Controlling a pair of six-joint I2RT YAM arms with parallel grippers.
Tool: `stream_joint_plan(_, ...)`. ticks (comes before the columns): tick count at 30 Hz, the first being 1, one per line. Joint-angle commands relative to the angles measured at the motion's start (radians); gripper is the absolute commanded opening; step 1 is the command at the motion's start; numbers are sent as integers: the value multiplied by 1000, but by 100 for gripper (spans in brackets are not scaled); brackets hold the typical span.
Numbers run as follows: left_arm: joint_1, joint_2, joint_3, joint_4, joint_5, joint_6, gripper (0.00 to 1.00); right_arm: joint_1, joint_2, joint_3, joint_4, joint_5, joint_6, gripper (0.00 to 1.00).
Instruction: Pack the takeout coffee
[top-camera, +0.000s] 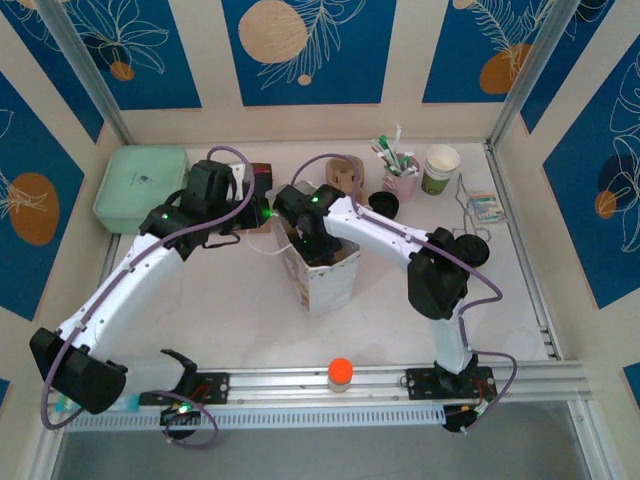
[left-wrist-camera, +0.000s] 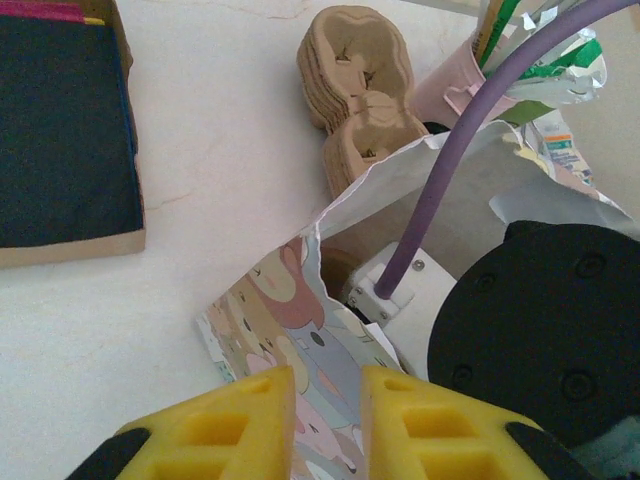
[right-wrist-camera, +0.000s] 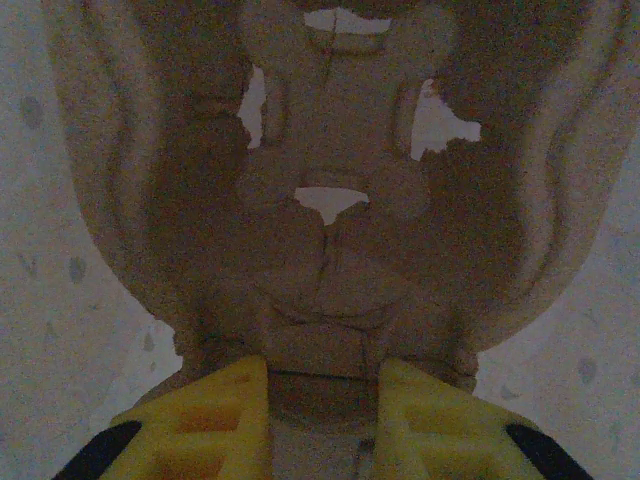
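One paper bag (top-camera: 330, 285), one pulp carrier stack (top-camera: 346, 175), one lidless cup (top-camera: 441, 168), one green tub (top-camera: 140, 185).

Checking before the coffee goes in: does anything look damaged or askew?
Yes. The paper bag has a crumpled, uneven rim near the left gripper, so its mouth gapes crookedly. In the right wrist view the pulp carrier shows one ragged-edged hole at upper right. Nothing looks spilled.

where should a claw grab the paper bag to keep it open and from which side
I'd pinch the top rim of the paper bag, on the wall facing the left arm, coming down from above. The bag stands upright with its mouth open upward, so the rim is a thin free edge, and the right arm reaches into the mouth from the other side.
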Motion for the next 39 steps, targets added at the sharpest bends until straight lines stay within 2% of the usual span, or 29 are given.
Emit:
stream_joint_plan(1, 12, -24, -8, 12, 20, 1, 22, -2, 10, -27, 18, -28, 22, 24)
stream_joint_plan(11, 12, -27, -14, 19, 24, -3, 12, -20, 16, -88, 74, -54, 39, 24)
stream_joint_plan(29, 12, -38, -15, 23, 27, -5, 11, -26, 76, -166, 148, -63, 68, 23)
stream_joint_plan(32, 12, -39, -19, 21, 27, -5, 15, -25, 70, -169, 148, -55, 73, 23)
stream_joint_plan(37, 12, -38, -28, 16, 30, 2, 35, -15, 40, -157, 129, -30, 77, 22)
stream_joint_plan(39, 11, -35, -29, 10, 30, 9, 38, -10, 25, -146, 115, -18, 77, 23)
